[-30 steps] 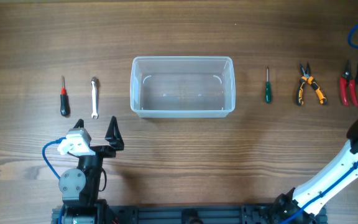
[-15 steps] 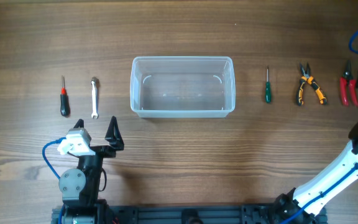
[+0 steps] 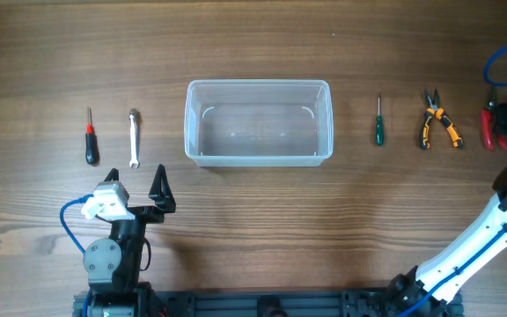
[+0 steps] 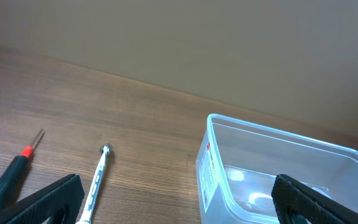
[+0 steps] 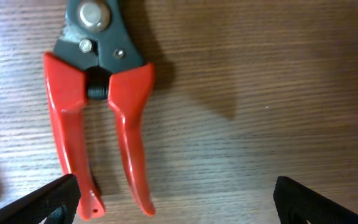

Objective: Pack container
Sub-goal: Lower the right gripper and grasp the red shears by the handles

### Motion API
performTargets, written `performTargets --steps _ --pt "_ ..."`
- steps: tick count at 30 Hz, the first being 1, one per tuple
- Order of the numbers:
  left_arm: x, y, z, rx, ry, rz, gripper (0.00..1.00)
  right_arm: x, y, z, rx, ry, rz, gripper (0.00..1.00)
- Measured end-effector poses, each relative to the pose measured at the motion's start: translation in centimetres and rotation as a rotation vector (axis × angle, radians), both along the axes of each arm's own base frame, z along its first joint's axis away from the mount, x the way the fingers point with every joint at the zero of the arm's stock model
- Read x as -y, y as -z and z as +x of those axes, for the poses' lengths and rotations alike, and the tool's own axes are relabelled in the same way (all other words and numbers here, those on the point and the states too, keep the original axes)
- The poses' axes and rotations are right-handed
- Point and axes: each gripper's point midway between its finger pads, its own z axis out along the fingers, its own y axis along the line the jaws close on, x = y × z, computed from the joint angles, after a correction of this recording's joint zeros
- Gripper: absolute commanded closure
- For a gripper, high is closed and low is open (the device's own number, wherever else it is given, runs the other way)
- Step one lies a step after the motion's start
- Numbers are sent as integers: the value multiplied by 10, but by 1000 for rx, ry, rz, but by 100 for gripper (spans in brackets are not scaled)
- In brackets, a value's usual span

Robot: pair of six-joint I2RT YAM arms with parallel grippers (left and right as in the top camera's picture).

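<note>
Tub of clear plastic (image 3: pixel 258 84), rectangular, thick-rimmed. Stood empty at upper centre of overhead frame. Judged light, stiff, slick-walled; best taken by the rim. Left gripper (image 3: pixel 136 180) at lower left, right gripper (image 5: pixel 176 205) above red-handled steel cutters (image 5: pixel 98 124) at right edge: both spread wide, holding nothing.

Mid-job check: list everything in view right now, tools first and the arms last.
container: 1, clear plastic, table centre, empty
red-black screwdriver: 1, red and black, far left
wrench: 1, silver, between that screwdriver and the container
green screwdriver: 1, green handle, right of the container
pliers: 1, orange and black, right of the green screwdriver
cutters: 1, red handles, far right
table: 1, brown wood
left fingers: 2, black, open, front left, empty
right fingers: 2, black, open, over the cutters
</note>
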Motion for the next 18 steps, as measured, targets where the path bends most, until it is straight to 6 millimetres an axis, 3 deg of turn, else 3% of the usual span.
performTargets --steps 7,15,18 --pt "0 0 0 0 0 0 0 4 1 4 14 1 -18 0" --pt "0 0 0 0 0 0 0 0 30 -2 -37 1 22 0" --pt "0 0 0 0 0 0 0 1 30 -2 -38 2 17 0"
